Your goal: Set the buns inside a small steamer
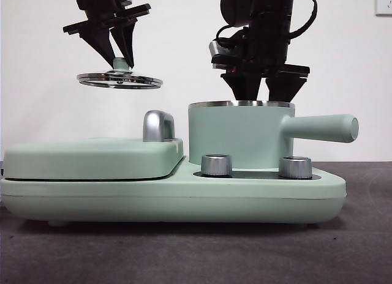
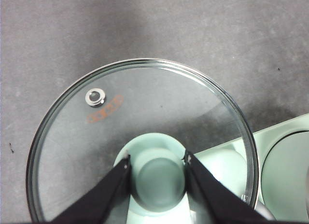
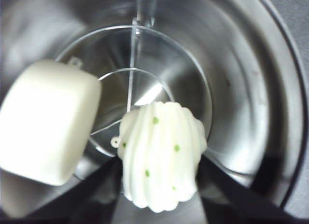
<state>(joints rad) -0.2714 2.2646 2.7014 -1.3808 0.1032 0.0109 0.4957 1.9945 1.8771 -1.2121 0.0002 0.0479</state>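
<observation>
The right tool (image 3: 159, 185), dipped into the mint-green steel-rimmed pot (image 1: 239, 134), lets go of the ridged green-specked bun (image 3: 161, 156); the smooth white block bun (image 3: 48, 134) lies beside it inside. The left tool (image 2: 157, 178) clamps the glass lid's (image 2: 140, 137) green knob, aloft.

surface: dark grey table (image 1: 367, 247) | on it: mint-green cooker base (image 1: 171, 201)

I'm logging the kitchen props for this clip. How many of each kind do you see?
Buns: 2, the smooth block bun and the ridged bun, both inside the pot
Steamer pot: 1
Glass lid: 1, held up by the left gripper
Griddle plate: 1
Steel knobs: 2
Total: 7
</observation>
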